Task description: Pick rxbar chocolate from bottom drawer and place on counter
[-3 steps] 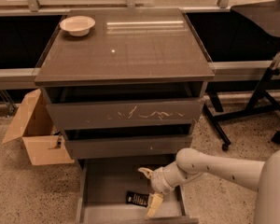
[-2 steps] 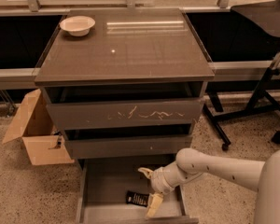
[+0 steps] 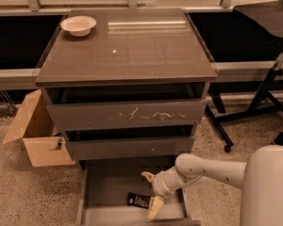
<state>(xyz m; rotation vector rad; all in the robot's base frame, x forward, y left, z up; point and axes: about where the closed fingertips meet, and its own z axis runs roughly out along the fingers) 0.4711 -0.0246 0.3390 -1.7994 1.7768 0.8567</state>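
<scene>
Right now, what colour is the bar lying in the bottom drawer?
The rxbar chocolate is black with pale lettering, in the camera view. The gripper sits beside it.

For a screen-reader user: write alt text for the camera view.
The robot's gripper reaches into the open bottom drawer, jaws open, beside the black rxbar chocolate lying on its floor. A white bowl sits on the counter above.

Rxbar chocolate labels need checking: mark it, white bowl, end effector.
rxbar chocolate [image 3: 138,200], camera view, wrapper's middle.
white bowl [image 3: 78,23], camera view, inner wall.
end effector [image 3: 148,195], camera view, midway between fingertips, inside bottom drawer [image 3: 108,185].
</scene>
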